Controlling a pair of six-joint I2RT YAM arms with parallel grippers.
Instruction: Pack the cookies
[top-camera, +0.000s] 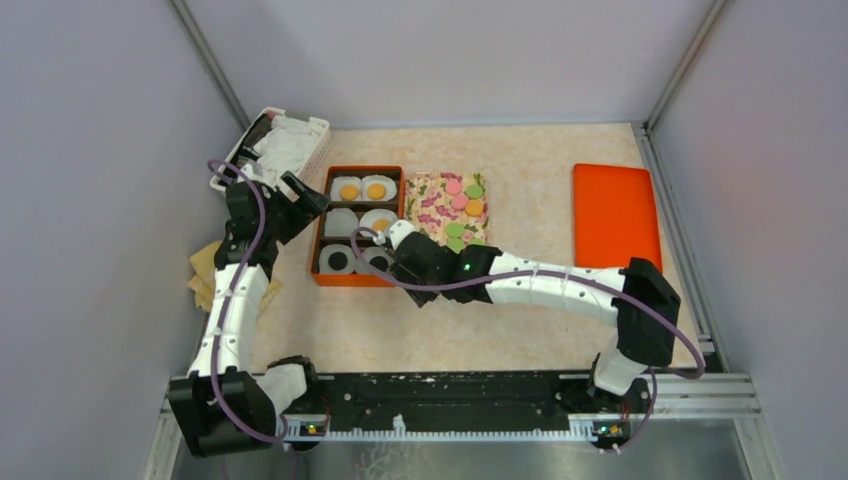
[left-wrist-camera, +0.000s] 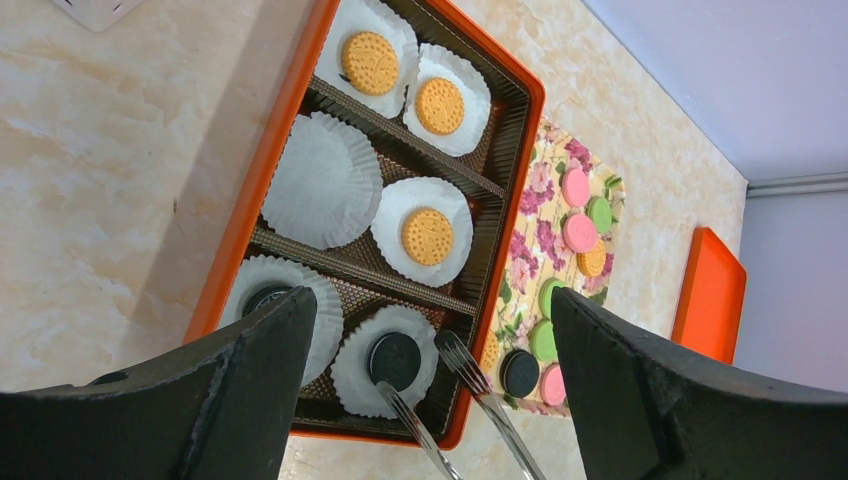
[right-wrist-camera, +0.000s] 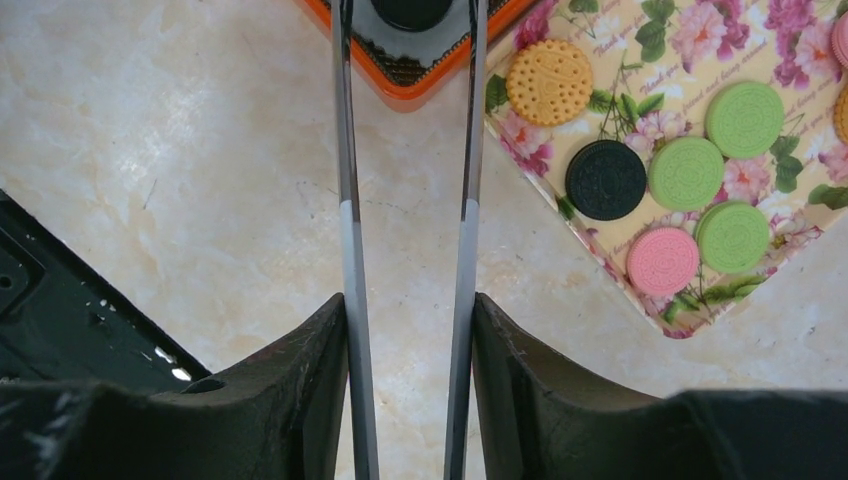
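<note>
1. Grey walls (top-camera: 450, 50) close in a beige marbled table (top-camera: 540, 160). On it sits an orange box (top-camera: 319, 230) of paper cups (left-wrist-camera: 322, 180), with a floral tray (top-camera: 425, 200) just beside it at 3 o'clock.
2. The right gripper (right-wrist-camera: 410, 310) is clamped on metal tongs (right-wrist-camera: 346, 200), their long axis pointing to 10 o'clock. The tips are spread either side of a black cookie (right-wrist-camera: 410, 8) in the near-right cup.
3. The loose cookies (top-camera: 460, 203) lie on the tray — about 2 o'clock from those tips, nearer the right arm.
4. The left gripper (left-wrist-camera: 430, 300) gapes wide, holding nothing, at the box's 9 o'clock.
</note>
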